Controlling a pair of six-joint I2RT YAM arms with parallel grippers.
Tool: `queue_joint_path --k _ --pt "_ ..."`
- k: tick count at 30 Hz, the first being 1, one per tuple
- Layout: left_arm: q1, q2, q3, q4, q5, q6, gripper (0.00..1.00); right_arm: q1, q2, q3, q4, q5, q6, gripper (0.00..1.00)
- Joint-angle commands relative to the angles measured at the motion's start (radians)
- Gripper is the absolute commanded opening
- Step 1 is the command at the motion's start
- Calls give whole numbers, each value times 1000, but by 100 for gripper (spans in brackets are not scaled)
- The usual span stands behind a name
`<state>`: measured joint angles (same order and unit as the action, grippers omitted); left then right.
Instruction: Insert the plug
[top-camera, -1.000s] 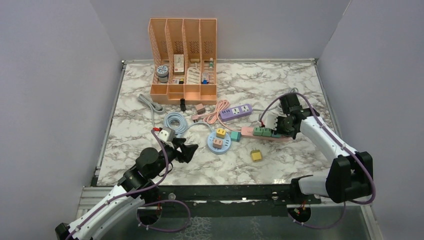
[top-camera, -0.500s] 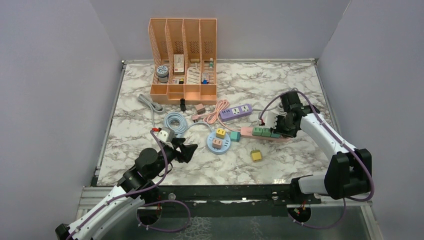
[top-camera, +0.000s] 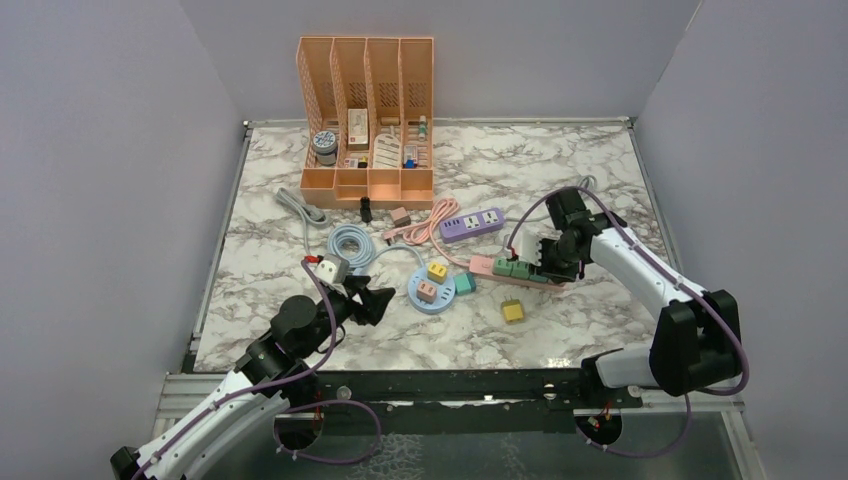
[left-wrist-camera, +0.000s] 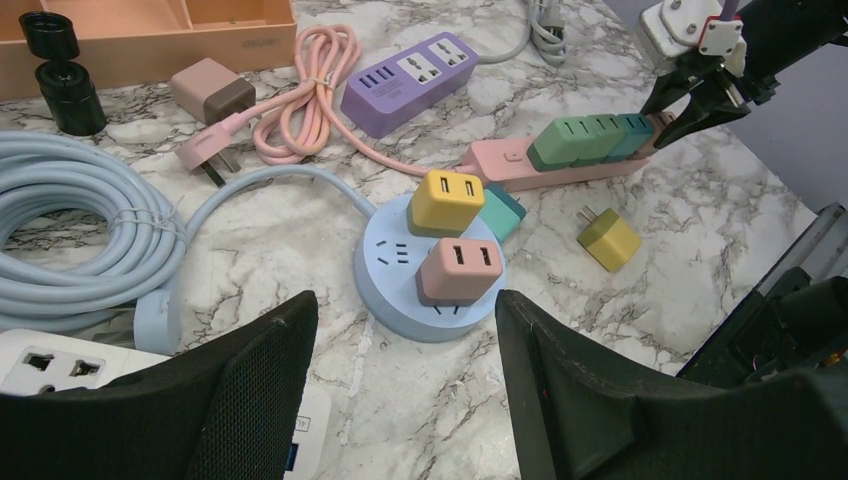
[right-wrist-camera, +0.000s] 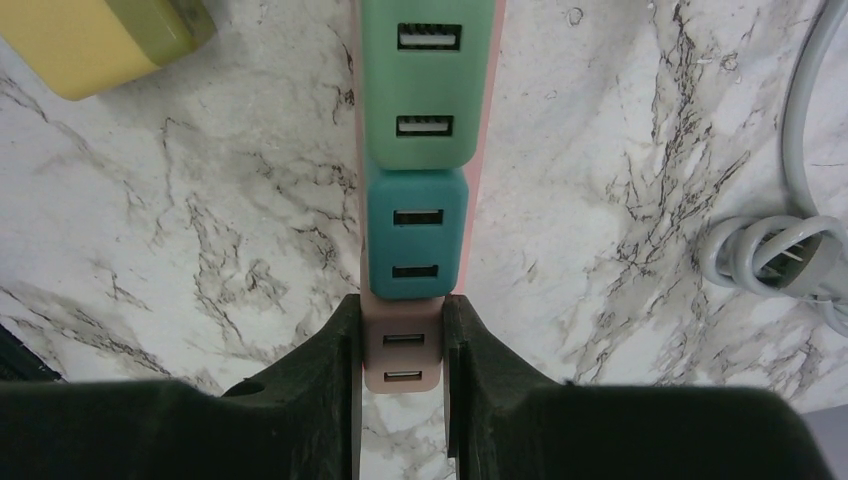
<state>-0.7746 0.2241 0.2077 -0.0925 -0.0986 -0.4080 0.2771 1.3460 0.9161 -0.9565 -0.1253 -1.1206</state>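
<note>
Veined marble (top-camera: 600, 170), boxy plug (right-wrist-camera: 403, 362) clamped in right end effector (right-wrist-camera: 403, 322), left end effector (left-wrist-camera: 405, 302) agape

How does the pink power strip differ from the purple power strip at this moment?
The pink power strip carries a row of green and teal adapters; the purple power strip has nothing plugged in. The right gripper is shut on a pinkish adapter at the pink strip's end; no gripper is at the purple strip. Both lie on the marble table.
</note>
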Motion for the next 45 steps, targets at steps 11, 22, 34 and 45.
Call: queue_joint_path --k 11,22,34,45 --pt "-3 -12 30 -13 -36 15 68 21 146 -69 61 -96 -67 1" --pt "-3 -12 32 -17 -41 18 68 -32 260 -100 145 -157 -64 1" --pt "-3 16 64 -15 -9 104 68 -61 62 -91 210 -126 66 42" --pt "-3 90 137 -2 27 244 69 -67 -145 -51 201 -84 135 81"
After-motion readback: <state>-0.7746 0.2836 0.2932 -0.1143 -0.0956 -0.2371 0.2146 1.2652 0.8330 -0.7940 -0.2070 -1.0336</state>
